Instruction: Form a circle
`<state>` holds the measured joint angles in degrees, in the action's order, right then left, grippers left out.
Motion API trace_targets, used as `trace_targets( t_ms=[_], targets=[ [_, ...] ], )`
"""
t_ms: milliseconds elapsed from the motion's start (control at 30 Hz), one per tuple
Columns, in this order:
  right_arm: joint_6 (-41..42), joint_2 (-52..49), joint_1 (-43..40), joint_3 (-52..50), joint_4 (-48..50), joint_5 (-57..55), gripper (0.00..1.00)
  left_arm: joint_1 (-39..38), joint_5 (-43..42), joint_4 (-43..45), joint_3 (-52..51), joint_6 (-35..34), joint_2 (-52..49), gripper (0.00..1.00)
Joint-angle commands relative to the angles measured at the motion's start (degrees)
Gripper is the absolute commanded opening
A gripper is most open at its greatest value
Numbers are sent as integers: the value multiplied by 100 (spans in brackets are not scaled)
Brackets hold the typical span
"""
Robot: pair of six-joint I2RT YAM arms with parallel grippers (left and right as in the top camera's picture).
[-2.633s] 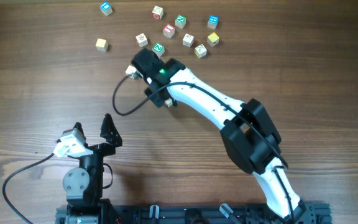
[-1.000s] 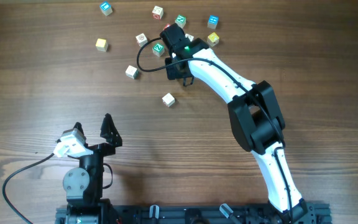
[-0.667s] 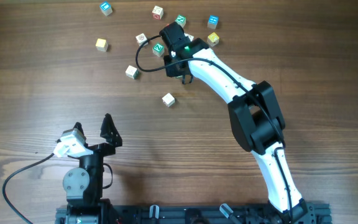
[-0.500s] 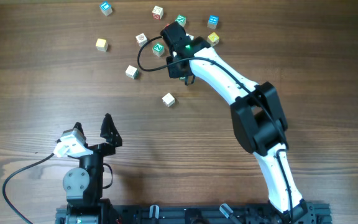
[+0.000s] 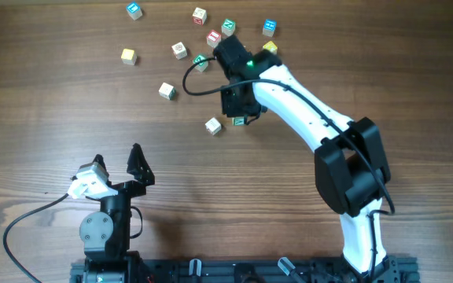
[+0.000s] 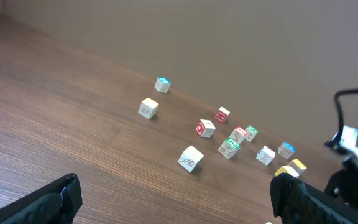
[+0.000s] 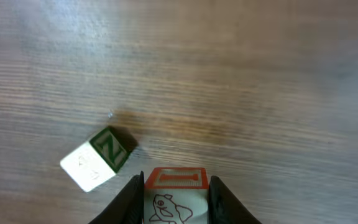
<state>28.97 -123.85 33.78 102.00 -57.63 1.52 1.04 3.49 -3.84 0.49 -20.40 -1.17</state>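
Two arms are at a brown table (image 5: pixel 53 110). From above, most of the little cubes (image 5: pixel 214 37) lie spread out at the table's 12 o'clock side. They are loose and apart from each other. Some have green, red or blue marks. One white cube (image 5: pixel 166 90) sits alone, toward 8 o'clock from the bunch.

The right gripper (image 7: pixel 176 185) is near the middle of the table, a little toward 12 o'clock. Its two fingers (image 7: pixel 132 199) squeeze a red cube (image 7: pixel 178 202) from both sides. That cube has a red mark on one face and a small drawing on the face next to it. It is lifted off the table.

The N cube (image 7: pixel 98 160) lies on the wood at about 9 o'clock from the red cube. It is close but not touching, and it is turned at a slant.

The left gripper (image 5: pixel 116 163) is at the table's 7 o'clock. Its jaws are wide apart with nothing between them.
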Motion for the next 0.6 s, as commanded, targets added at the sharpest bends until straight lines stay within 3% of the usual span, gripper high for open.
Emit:
trace_targets(
  t_ms=[0, 267, 567],
  targets=[
    [407, -44, 61, -256, 160, 162, 29, -35, -24, -9, -15, 68, 24, 100],
    [949, -44, 131, -597, 990, -24, 32, -35, -24, -9, -15, 68, 24, 100],
    [1019, -44, 142, -695, 1060, -321, 32, -35, -24, -9, -15, 68, 24, 100]
  ],
)
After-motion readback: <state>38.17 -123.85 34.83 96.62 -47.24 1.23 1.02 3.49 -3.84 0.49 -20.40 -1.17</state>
